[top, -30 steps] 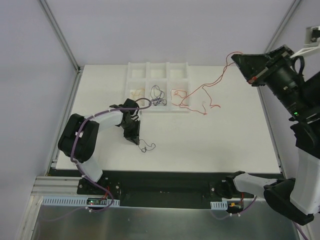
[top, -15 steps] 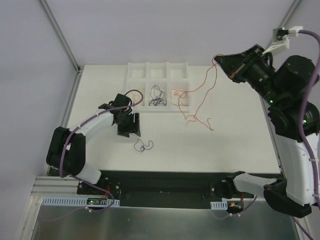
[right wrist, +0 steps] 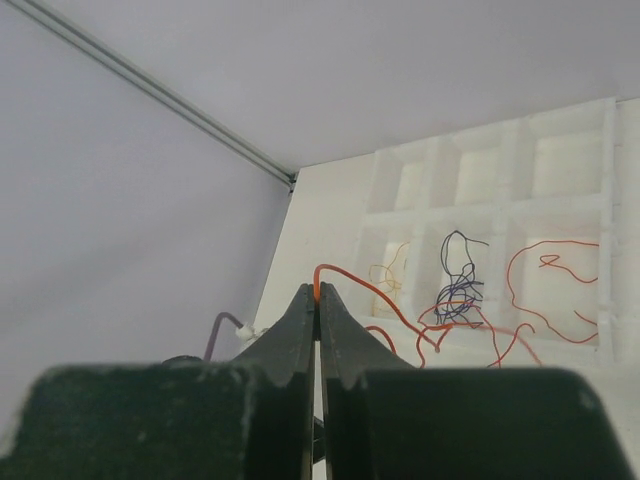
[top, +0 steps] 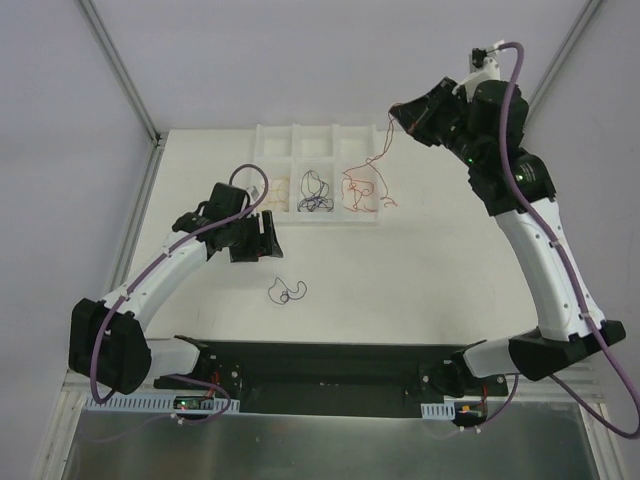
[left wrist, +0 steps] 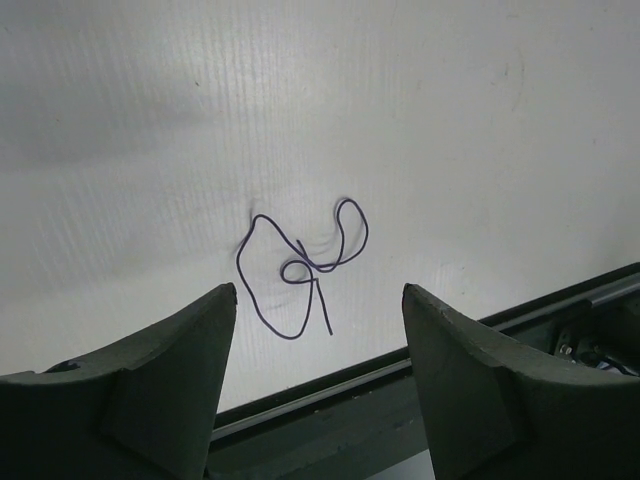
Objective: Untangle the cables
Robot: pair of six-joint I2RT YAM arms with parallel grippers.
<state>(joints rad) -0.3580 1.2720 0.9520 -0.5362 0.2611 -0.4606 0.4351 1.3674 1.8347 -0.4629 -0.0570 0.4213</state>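
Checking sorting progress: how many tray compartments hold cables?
3, near row of the tray: tan cable left, dark cable middle, red-orange cable right; another red-orange cable is pinched by the right end effector. Faint strands may be hidden.

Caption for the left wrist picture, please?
Open left gripper above a loose purple wire on the white table.
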